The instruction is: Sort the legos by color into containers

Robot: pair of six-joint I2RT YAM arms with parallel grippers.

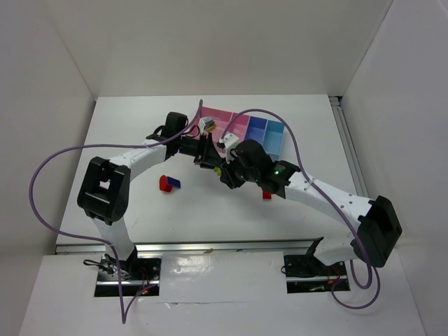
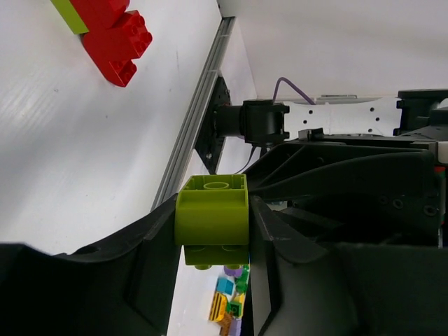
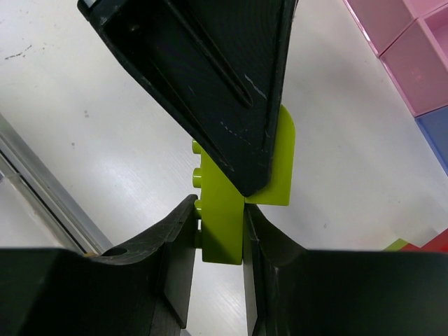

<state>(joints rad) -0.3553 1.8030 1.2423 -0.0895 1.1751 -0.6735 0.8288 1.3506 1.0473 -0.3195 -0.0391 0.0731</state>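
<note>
While the left claw (image 2: pixel 213 234) pinches one lime-green lego (image 2: pixel 212 210), the right claw (image 3: pixel 220 238) pinches a second lego (image 3: pixel 221 210) (two, joined).

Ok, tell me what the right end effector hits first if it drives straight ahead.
The left end effector, I'd judge: it grips the same lime-green brick directly ahead of the right end effector.

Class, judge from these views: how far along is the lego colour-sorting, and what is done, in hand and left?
Done: nothing visibly; the containers show no legos in their exposed compartments. In hand: the left gripper and right gripper both clamp joined lime-green legos above the table. Left: those, the red-and-blue legos and a red lego on the table.
</note>
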